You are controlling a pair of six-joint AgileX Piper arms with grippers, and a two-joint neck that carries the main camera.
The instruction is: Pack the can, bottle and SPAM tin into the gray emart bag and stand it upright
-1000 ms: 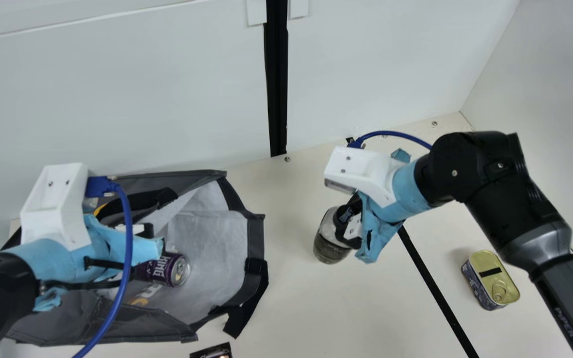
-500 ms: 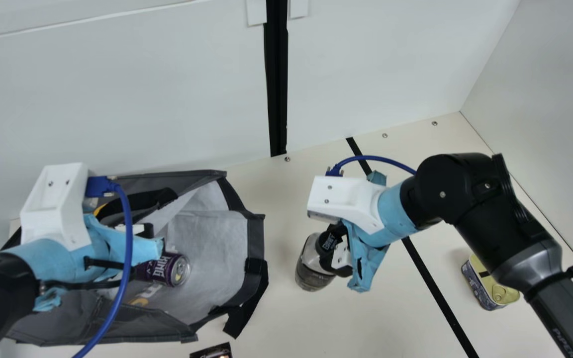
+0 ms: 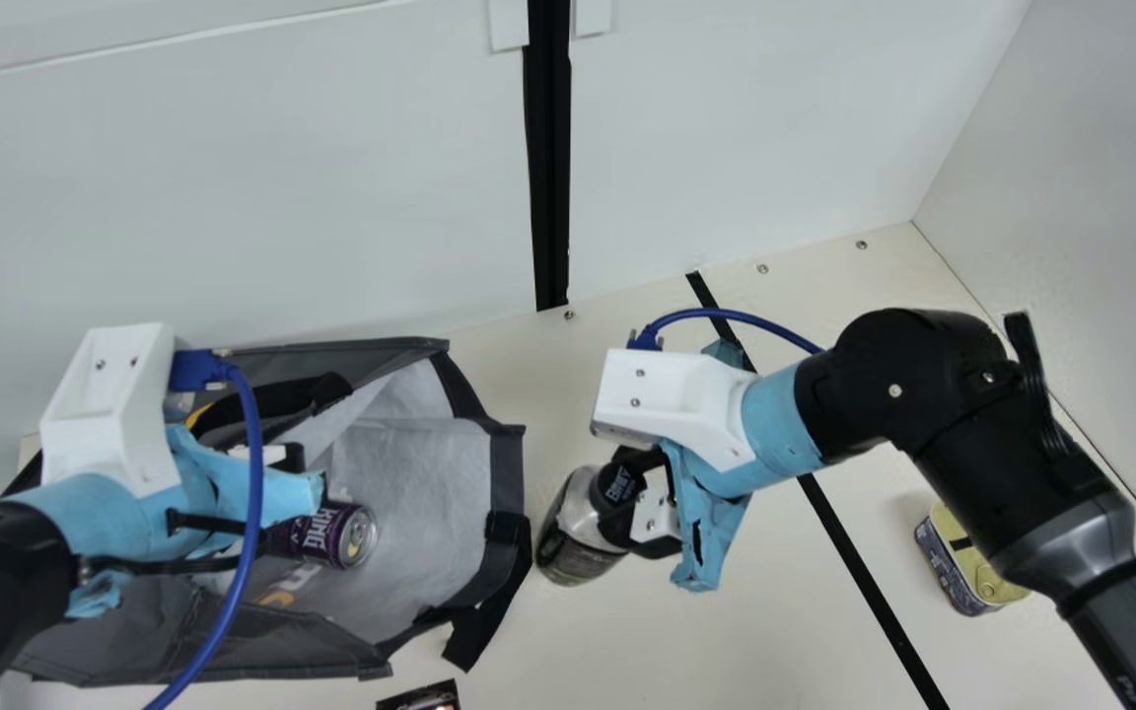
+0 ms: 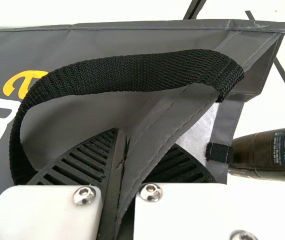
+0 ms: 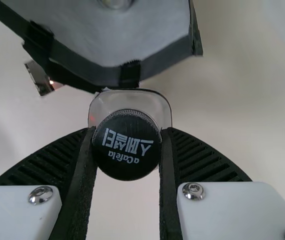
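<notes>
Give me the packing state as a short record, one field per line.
bag: on its side, mouth open toward the main view's right
can: inside the bag
bottle: outside, just by the bag's mouth
tin: on the table, partly behind the right arm
left gripper: closed on the bag's edge
right gripper: closed on the bottle's cap

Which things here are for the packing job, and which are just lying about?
For the job:
- gray bag
- can, inside the bag
- bottle, held by the right end effector
- SPAM tin

Just lying about:
- small dark object near the bag
- long black strip
</notes>
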